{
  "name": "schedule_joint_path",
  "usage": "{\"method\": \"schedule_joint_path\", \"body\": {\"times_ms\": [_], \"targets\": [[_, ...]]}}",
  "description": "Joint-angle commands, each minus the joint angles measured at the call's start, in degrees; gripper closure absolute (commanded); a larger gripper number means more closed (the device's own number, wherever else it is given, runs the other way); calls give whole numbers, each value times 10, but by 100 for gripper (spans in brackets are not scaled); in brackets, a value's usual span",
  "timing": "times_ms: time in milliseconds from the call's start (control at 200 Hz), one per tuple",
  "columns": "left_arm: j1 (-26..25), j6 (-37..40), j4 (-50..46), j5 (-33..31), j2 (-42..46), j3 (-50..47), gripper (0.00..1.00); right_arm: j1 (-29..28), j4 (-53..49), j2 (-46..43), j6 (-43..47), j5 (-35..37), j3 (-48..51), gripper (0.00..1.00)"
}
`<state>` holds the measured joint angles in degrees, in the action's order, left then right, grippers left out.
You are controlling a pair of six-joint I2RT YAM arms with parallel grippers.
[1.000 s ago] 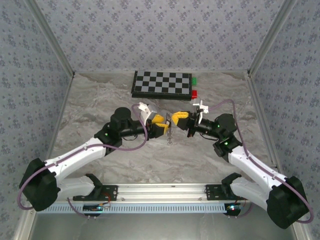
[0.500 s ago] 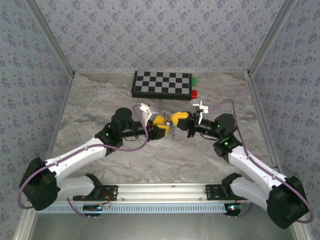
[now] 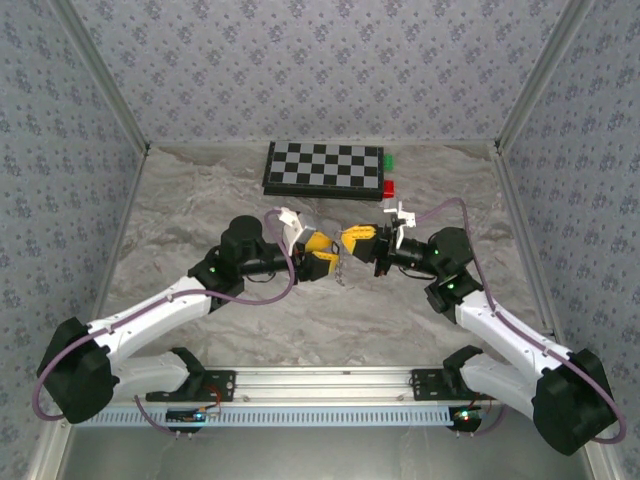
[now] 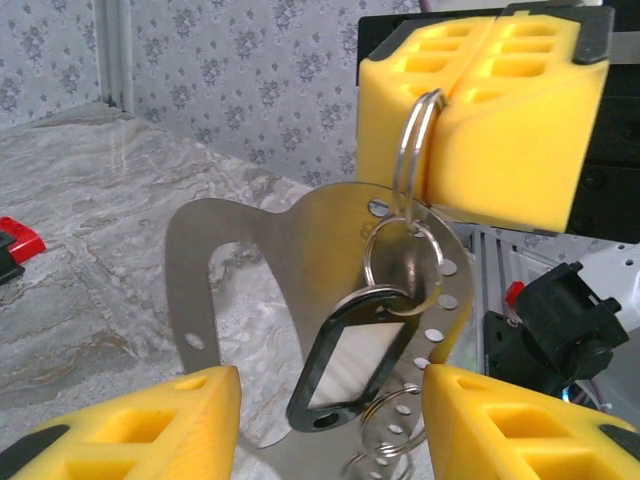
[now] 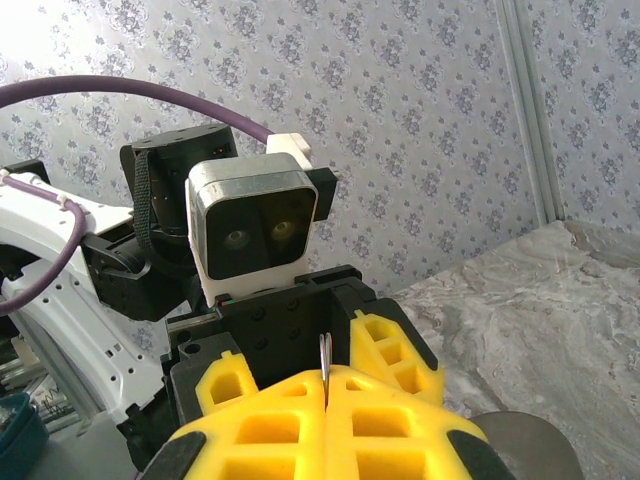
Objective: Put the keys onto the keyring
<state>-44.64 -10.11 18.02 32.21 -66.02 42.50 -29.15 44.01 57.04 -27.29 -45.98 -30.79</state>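
Right end effector (image 4: pixel 462 75) pinches the wire ring (image 4: pixel 415 140) above the likely stiff, slick keyring (image 4: pixel 330 235); left end effector (image 4: pixel 325 420), spread below, should grip its flat edge.

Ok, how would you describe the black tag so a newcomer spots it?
In the left wrist view, find the right arm's yellow fingers at top right, shut on a thin wire ring. Under it hangs a flat silvery plate, with the tag in front. Among all that metal it alone is black: an oblong frame around a pale window.
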Motion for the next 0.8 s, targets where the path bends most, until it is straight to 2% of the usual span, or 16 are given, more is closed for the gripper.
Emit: {"method": "schedule_joint_path", "body": {"times_ms": [0, 470, 535, 660, 795], "targets": [[-2, 4, 28, 35, -1, 20, 50, -4, 30, -1, -7, -12, -9, 100], [-5, -5, 43, 51, -20, 31, 55, -6, 26, 0, -6, -12, -9, 100], [-5, -4, 44, 52, -19, 31, 59, -7, 26, -1, -5, -11, -9, 100], [-5, -3, 42, 51, -14, 28, 73, -7, 20, -2, -2, -10, -9, 100], [-5, 0, 34, 47, -8, 25, 82, -6, 13, -7, 3, -5, -6, 100]]}}
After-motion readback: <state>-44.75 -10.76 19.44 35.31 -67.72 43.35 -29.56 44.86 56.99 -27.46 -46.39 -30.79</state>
